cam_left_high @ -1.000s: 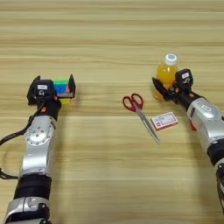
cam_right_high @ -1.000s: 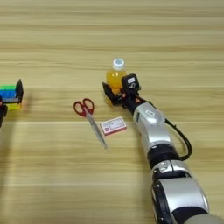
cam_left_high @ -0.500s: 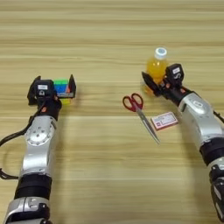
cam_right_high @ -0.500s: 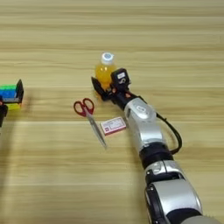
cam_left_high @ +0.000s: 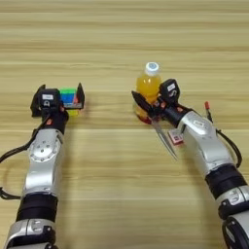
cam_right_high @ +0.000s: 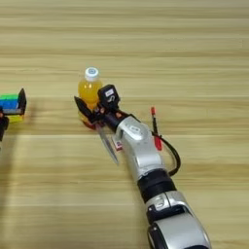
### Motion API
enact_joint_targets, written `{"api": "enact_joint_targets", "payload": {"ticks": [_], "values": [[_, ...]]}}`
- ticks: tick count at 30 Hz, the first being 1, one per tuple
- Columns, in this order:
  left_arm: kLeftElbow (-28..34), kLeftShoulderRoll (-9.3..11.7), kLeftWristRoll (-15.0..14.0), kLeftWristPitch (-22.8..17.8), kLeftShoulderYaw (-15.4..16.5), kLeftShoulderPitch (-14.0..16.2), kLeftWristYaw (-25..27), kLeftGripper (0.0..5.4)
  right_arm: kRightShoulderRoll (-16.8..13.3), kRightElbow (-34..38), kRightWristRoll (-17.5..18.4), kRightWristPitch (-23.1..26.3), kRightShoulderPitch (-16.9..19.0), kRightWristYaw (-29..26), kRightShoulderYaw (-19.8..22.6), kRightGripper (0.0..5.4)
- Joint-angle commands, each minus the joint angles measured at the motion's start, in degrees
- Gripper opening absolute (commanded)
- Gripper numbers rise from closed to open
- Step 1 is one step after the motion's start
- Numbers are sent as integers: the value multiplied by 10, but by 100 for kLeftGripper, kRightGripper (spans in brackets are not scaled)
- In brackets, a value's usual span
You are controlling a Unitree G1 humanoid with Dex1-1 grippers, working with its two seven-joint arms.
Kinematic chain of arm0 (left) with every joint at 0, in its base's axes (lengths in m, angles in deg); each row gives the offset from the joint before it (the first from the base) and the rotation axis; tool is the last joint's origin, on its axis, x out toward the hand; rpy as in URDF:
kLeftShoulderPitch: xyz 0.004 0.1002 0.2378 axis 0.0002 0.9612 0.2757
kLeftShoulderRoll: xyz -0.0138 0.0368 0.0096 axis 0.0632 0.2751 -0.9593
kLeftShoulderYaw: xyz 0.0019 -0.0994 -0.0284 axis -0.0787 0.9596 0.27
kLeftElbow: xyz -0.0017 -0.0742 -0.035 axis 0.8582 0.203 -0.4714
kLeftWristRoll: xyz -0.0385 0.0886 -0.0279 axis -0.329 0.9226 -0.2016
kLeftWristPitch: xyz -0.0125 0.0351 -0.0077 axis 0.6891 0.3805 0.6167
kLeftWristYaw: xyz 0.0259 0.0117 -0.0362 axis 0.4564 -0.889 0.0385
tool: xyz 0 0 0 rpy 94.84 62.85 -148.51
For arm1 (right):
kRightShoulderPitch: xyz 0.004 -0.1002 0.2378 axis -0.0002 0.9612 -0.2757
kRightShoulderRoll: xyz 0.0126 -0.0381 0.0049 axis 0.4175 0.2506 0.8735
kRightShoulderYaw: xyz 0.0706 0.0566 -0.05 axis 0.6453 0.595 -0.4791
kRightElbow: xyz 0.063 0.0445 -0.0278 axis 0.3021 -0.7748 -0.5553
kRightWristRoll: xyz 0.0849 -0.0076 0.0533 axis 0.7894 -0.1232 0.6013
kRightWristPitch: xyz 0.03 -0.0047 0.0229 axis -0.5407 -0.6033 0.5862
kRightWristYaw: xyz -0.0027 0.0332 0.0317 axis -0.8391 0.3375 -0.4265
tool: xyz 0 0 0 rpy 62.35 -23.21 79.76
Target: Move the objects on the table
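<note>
Left gripper (cam_left_high: 58, 99): we see it at the left of the table (cam_left_high: 121, 44), its two black fingers standing apart on either side of the puzzle cube (cam_left_high: 69, 98); whether they press the cube's faces we cannot tell.

Puzzle cube: multicoloured, resting on the wood between those fingers, well apart from everything else.

Juice bottle (cam_left_high: 147, 87): upright, white cap on top, near the middle of the table. It stands just far of the right gripper, between the spread fingers.

Right gripper (cam_left_high: 151, 103): fingers spread, one at the bottle's left side and one at its right. They are clamped on it.

Scissors (cam_left_high: 163, 137): the red handles sit at the bottle's base, mostly hidden under the gripper; the blades run near and to the right, so the long axis is diagonal.

Flat box (cam_left_high: 175, 137): red and white, partly hidden by the right forearm, just right of the blades.

Red pen (cam_right_high: 155, 129): right of the forearm, its long axis running far to near.

Key relation: we judge the bottle to be the right arm's thing. It is held between the right gripper's fingers, while the left arm is well apart and busy with the cube.
</note>
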Motion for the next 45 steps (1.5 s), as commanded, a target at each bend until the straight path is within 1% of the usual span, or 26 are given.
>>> {"api": "enact_joint_targets", "payload": {"ticks": [1,8,14,19,26,28,29,30,31,35,39,40,42,45], "values": [[0,-2,0,-7,-2,4,-2,540,13,17,-7,3,2,-6,-15,342],[0,-2,0,-6,-1,4,-2,540,36,-3,-14,-4,3,-23,-43,342],[2,-2,0,-6,-1,6,-3,540,49,-13,-26,-11,10,-30,-64,342],[4,-2,-1,-6,0,7,-3,540,53,-46,-31,-18,6,-27,-65,342],[6,-2,-1,-6,0,8,-3,540,55,-67,-33,-29,2,-27,-61,342],[6,-2,-1,-6,0,8,-3,540,56,-69,-33,-30,2,-27,-60,380],[6,-2,-1,-6,0,8,-3,540,56,-70,-34,-31,2,-27,-59,383],[6,-1,-1,-6,0,8,-3,540,56,-71,-35,-32,2,-27,-59,397],[5,-1,-1,-7,0,8,-3,540,56,-72,-35,-33,2,-27,-59,397],[5,-1,-1,-6,1,8,-3,540,56,-72,-37,-37,3,-28,-59,434],[5,-1,-1,-6,1,8,-3,540,55,-68,-38,-37,5,-29,-60,490],[5,-1,-1,-6,1,8,-3,540,54,-67,-38,-37,6,-29,-60,490],[5,-1,-1,-6,1,8,-3,540,53,-63,-38,-36,7,-30,-60,521],[5,-1,-1,-5,2,8,-3,540,50,-54,-38,-35,12,-31,-61,536]]}}
